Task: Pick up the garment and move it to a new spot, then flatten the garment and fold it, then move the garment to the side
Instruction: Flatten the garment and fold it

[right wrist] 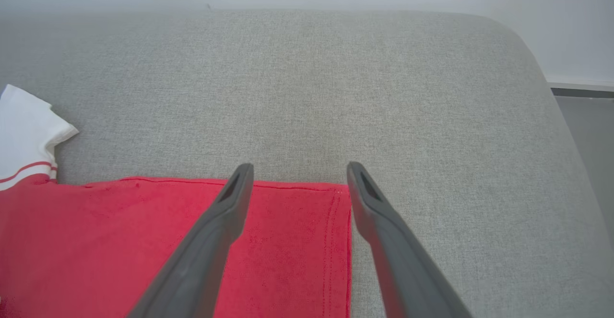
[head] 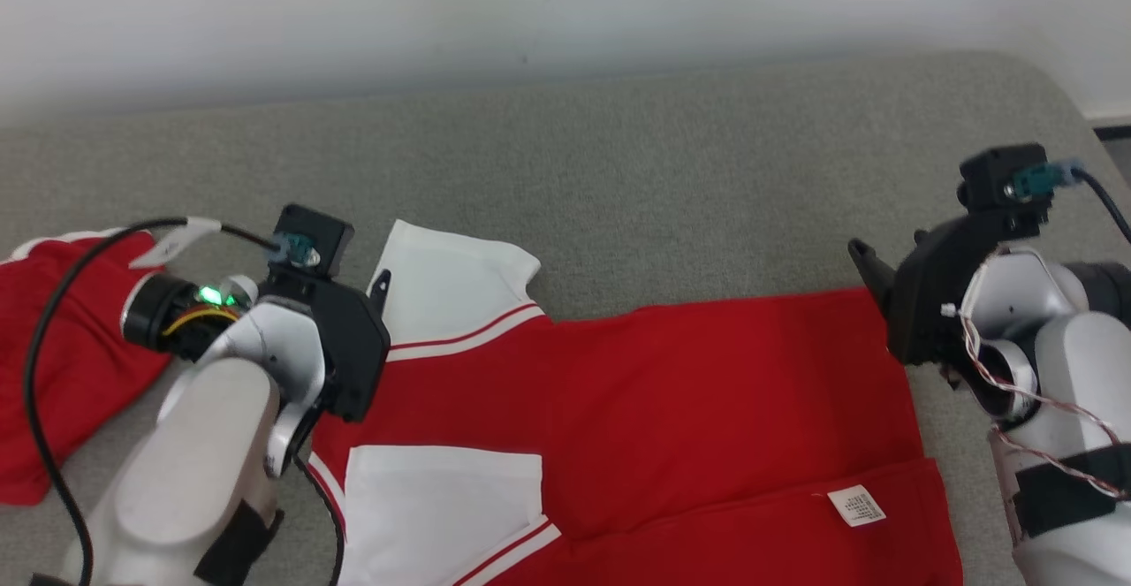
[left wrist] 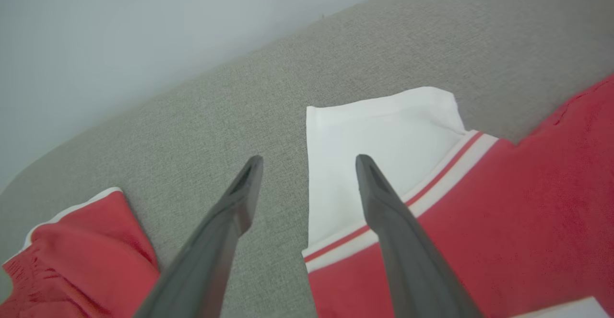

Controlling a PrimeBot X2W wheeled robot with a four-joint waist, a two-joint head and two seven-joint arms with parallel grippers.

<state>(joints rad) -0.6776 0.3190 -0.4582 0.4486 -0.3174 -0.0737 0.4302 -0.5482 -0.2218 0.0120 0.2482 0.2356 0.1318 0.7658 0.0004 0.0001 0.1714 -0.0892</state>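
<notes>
The red-and-white garment (head: 707,391) is spread on the grey cushion (head: 663,153), with a label (head: 855,506) showing on its near part. The left gripper (left wrist: 309,160) is held wide over its white sleeve (head: 459,294) edge, and the right gripper (right wrist: 297,167) wide over its far hem corner. Nothing is gripped. If only one layer is pinched, the fold could be skewed.

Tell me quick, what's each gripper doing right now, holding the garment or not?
Left gripper: open, holding nothing, by the white sleeve of the garment.
Right gripper: open, holding nothing, at the garment's red hem corner.
</notes>
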